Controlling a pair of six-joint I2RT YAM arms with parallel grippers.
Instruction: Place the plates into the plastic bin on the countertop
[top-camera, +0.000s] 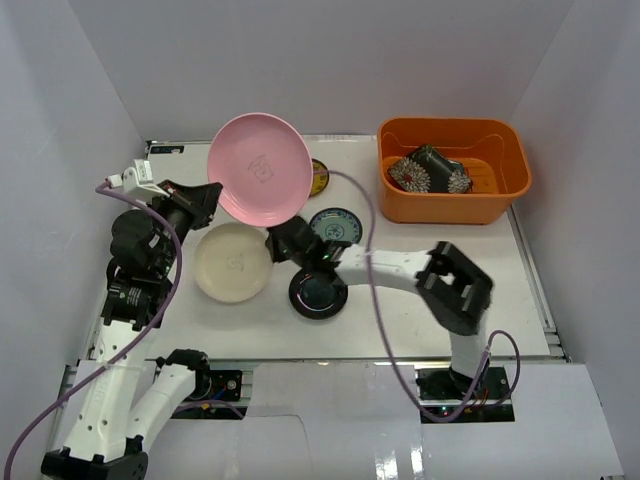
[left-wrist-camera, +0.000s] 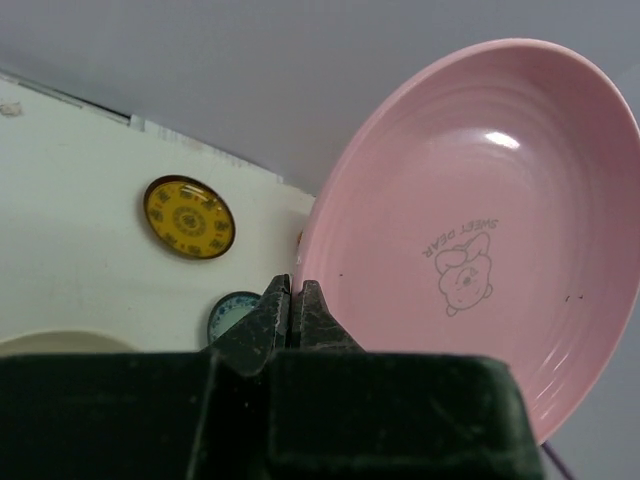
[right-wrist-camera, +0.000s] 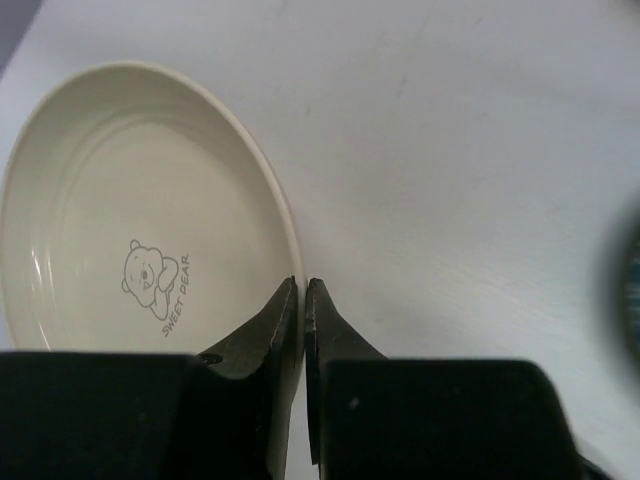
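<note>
Firmly, left claw (left-wrist-camera: 296, 290) clamps the raised pink plate (left-wrist-camera: 480, 220), right claw (right-wrist-camera: 303, 290) the rim of the cream plate (right-wrist-camera: 130, 200).

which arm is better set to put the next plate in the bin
Right, probably: it is nearer the bin. The left gripper holds the pink plate raised off the countertop. The right gripper pinches the rim of the cream plate, which is lifted and tilted.

White left arm (top-camera: 100, 400) and right arm (top-camera: 392, 268) with black joints, lilac cables (top-camera: 377, 305), black tapered fingers (left-wrist-camera: 262, 322)
</note>
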